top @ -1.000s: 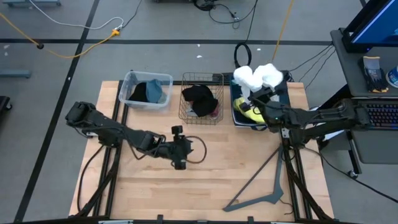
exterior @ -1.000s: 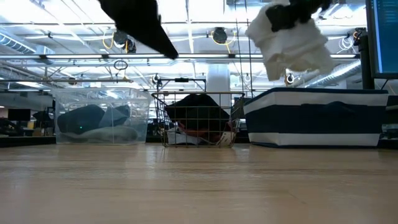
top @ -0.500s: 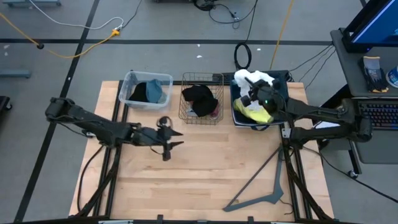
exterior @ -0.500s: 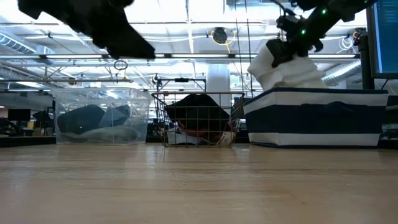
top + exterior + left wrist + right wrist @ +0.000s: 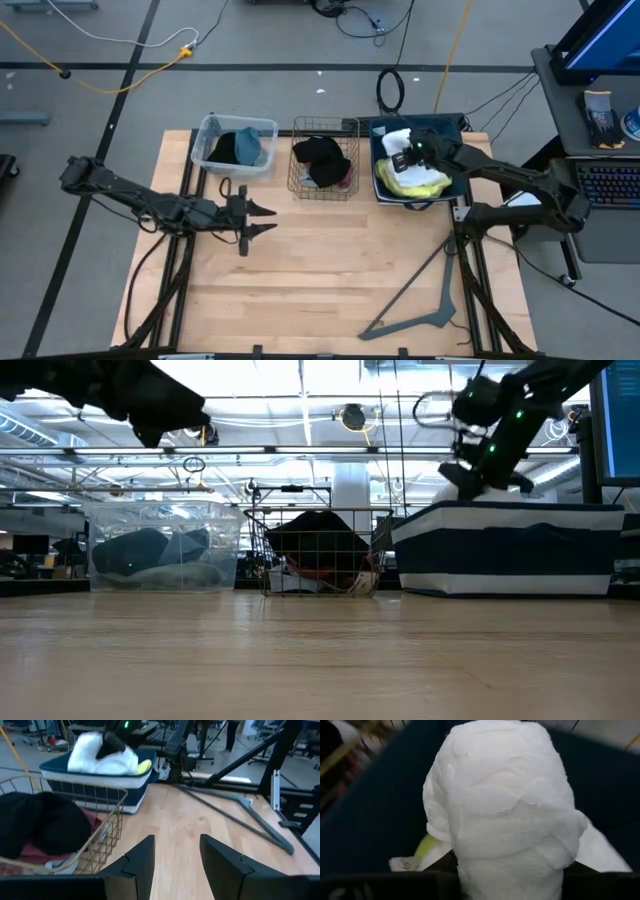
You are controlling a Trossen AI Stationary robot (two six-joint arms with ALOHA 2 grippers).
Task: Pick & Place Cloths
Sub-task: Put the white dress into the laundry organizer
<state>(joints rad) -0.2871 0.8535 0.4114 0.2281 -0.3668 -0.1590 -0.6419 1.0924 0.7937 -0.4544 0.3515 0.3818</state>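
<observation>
Pale wood tabletop [image 5: 330,270], three containers in a row, white cloth [image 5: 505,815] going into the dark blue bin [image 5: 455,135].

Right gripper [image 5: 415,152] sits low over that bin with the white cloth bunched directly beneath and ahead of it, evidently pinched between the jaws, though the fabric hides the fingers themselves; a yellow cloth [image 5: 418,182] lies just below it in the bin. Crumpled folds suggest something light, limp and non-slippery, best taken by a raised bunch. Left gripper [image 5: 172,865] hangs empty, fingers spread, above bare wood, with the wire basket [image 5: 107,812] of black [image 5: 42,825] and maroon cloths [image 5: 35,854] just beside it. A clear plastic tub [image 5: 236,146] holds dark and blue-grey cloths.
</observation>
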